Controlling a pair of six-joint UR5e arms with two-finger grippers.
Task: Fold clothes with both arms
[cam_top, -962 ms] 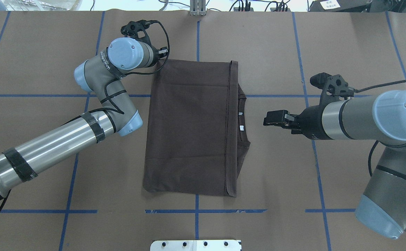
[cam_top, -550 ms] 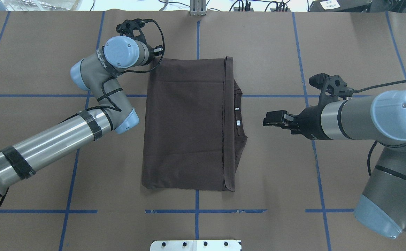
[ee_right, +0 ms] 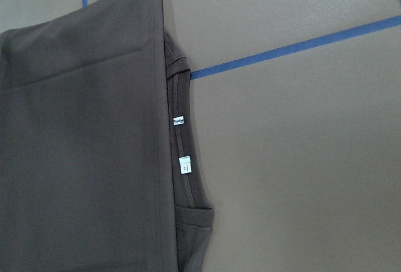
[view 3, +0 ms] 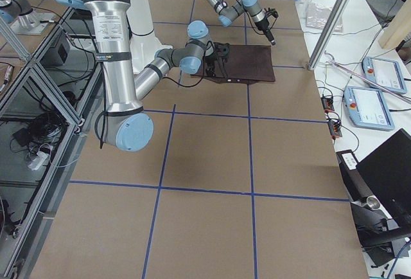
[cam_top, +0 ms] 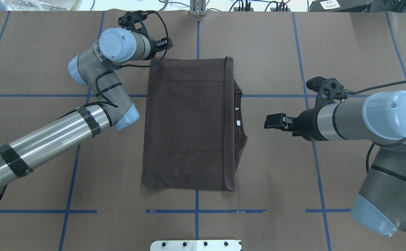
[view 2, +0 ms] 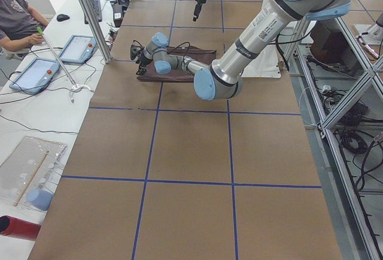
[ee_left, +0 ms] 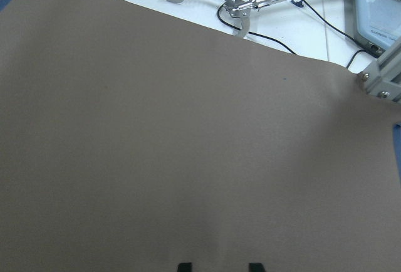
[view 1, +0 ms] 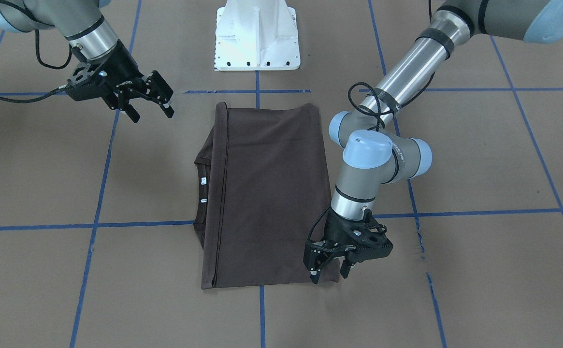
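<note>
You have the brown-papered table (cam_top: 276, 52), ruled with blue tape, and the left arm (cam_top: 49, 139) has changed most. Since half a second ago its wrist has swung toward 12 o'clock, off the far corner of the cloth. The right arm (cam_top: 345, 118) has barely shifted, its elbow drifting slightly inward. The T-shirt (cam_top: 185, 122) lies at the table's centre as a folded rectangle. It sits where it was half a second ago, a little toward 9 o'clock of its place a full second back. Its stitched hem (cam_top: 223, 122) runs along the 3 o'clock side. The left gripper (view 1: 328, 275) hangs over the shirt's 11 o'clock corner with its fingers spread. One fingertip (view 1: 314, 278) is above the cloth and the other is just off the edge. You cannot tell whether it touches the fabric, and nothing is pinched. The wrist view shows both tips (ee_left: 183, 266) apart over bare paper. The right gripper (view 1: 152, 116) hovers at the shirt's 3 o'clock, well apart from it, with its fingers spread wide and holding nothing. The ribbed collar (ee_right: 182, 146) peeks out from under the hem on that side. Two small white labels (ee_right: 185, 165) are sewn to the collar.
</note>
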